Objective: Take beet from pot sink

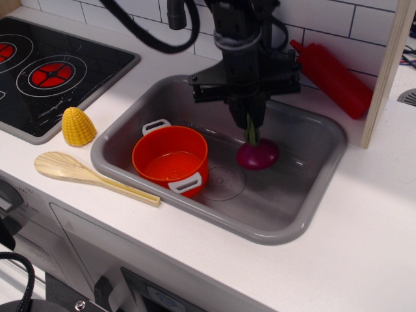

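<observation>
The beet [258, 155] is a dark magenta bulb with green stalks, hanging inside the grey sink [305, 195], right of the pot and low over the sink floor. My black gripper [249, 125] is shut on its green stalks from above. The orange-red pot [170, 160] with white-grey loop handles stands in the sink's left part, and its inside looks empty. Whether the bulb touches the sink floor I cannot tell.
A black faucet [273, 65] rises behind the sink, partly hidden by my arm. A red bottle [333, 78] lies at the back right. A yellow corn piece [78, 127] and a wooden spoon [91, 177] lie left of the sink. A stove top [45, 71] is at the far left.
</observation>
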